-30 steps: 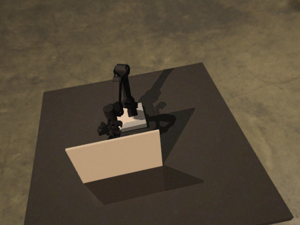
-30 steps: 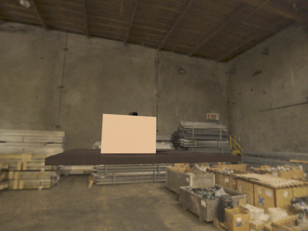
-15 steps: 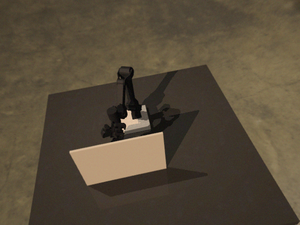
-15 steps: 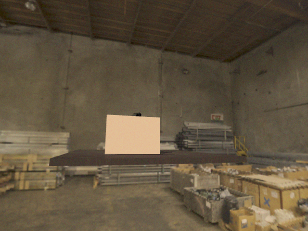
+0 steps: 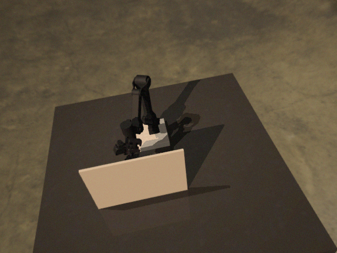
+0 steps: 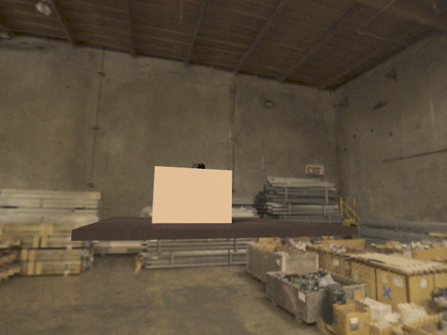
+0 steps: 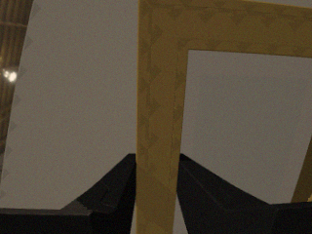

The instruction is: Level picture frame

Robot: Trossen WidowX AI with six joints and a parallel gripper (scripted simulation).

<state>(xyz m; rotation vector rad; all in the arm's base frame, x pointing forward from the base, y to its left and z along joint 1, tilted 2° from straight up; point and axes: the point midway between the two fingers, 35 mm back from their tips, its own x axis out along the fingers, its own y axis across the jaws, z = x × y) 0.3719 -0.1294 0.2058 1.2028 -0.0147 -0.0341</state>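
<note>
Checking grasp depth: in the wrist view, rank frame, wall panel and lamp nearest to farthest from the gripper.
1. Picture frame, bar clamped in the gripper.
2. Wall panel, just behind the frame.
3. Lamp, far left, beyond the panel's edge.
</note>
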